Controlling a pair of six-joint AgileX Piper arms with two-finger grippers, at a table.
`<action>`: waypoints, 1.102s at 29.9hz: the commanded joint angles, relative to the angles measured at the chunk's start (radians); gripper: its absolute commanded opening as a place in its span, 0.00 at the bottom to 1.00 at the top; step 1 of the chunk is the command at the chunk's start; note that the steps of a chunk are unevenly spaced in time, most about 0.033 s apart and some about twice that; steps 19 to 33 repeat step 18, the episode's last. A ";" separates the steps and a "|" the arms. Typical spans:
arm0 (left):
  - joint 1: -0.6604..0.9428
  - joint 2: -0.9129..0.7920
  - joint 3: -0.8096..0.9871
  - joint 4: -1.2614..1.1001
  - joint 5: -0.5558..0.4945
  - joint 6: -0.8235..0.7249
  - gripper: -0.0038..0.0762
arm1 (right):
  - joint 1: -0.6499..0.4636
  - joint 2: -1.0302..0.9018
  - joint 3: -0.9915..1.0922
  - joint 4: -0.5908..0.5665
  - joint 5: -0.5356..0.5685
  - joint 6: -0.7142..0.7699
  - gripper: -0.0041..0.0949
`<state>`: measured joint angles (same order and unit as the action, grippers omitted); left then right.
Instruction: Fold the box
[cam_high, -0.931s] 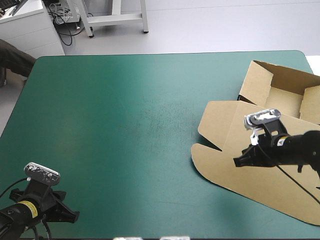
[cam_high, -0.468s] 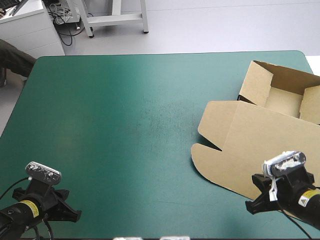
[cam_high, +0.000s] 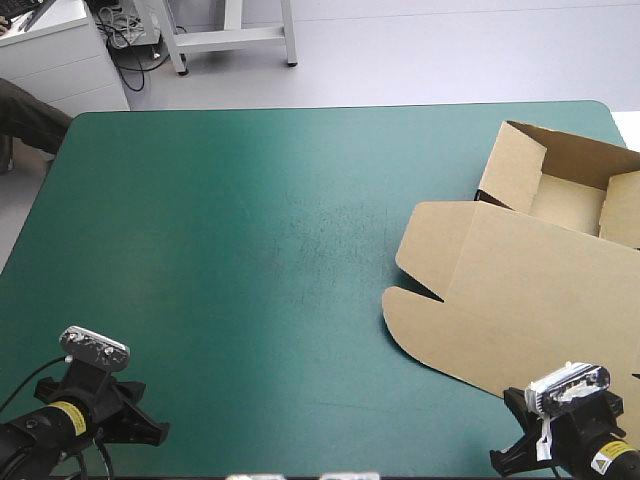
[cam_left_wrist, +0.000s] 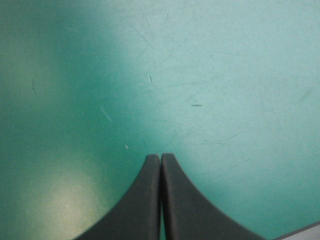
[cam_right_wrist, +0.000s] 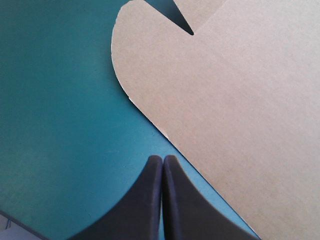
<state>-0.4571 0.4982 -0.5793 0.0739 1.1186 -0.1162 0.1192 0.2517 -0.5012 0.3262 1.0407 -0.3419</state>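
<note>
So the table (cam_high: 250, 250) with its teal-green cover takes up most of what we see, and it's mostly bare. The box (cam_high: 530, 250) sits on the right side, toward the far right corner. It's an open tray (cam_high: 568, 200) with its walls up, running off the right edge of the high view. Its lid (cam_high: 500, 320) lies flat on the cover and stretches toward the near edge, ending in a rounded flap (cam_right_wrist: 150, 65).

The right gripper (cam_right_wrist: 163, 158) is at the near right corner. Its black fingers are pressed together with nothing between them, and their tips are over the cover just beside the lid's edge. The left gripper (cam_left_wrist: 160, 156) is well away at the near left corner, also pinched tight on nothing. Under it we only see the cover, with a few fine scratches (cam_left_wrist: 150, 80).
</note>
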 joint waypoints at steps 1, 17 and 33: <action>-0.005 0.005 0.007 -0.013 -0.056 -0.007 0.01 | 0.003 0.002 -0.012 0.020 -0.080 -0.020 0.02; -0.005 0.005 0.084 -0.014 -0.068 -0.007 0.01 | 0.003 0.002 -0.012 0.022 -0.087 -0.023 0.02; -0.005 0.005 0.084 -0.014 -0.068 -0.007 0.01 | 0.003 0.002 -0.012 0.022 -0.087 -0.023 0.02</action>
